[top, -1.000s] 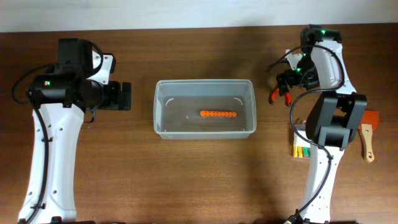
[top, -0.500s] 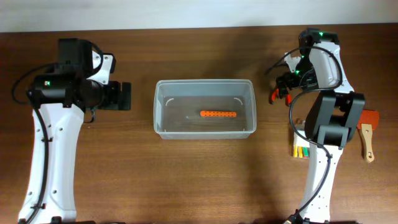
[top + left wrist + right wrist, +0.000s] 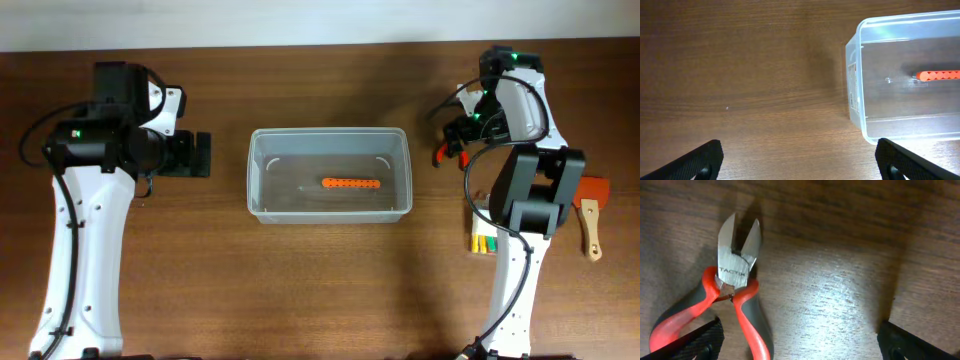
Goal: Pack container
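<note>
The clear plastic container (image 3: pixel 330 176) sits mid-table with an orange bit holder (image 3: pixel 350 184) inside; both show in the left wrist view, the container (image 3: pixel 900 80) and the orange holder (image 3: pixel 939 75). My left gripper (image 3: pixel 800 162) is open and empty, left of the container. My right gripper (image 3: pixel 800 342) is open, low over the table at the far right. Red-handled cutting pliers (image 3: pixel 732 300) lie by its left finger, one handle between the fingers. The pliers also show in the overhead view (image 3: pixel 441 152).
A clear case of yellow-green bits (image 3: pixel 483 240) lies at the right, partly under the right arm. A wooden-handled scraper with an orange blade (image 3: pixel 593 215) lies at the far right edge.
My right gripper has stayed almost still over the pliers. The left arm and the container have not moved.
</note>
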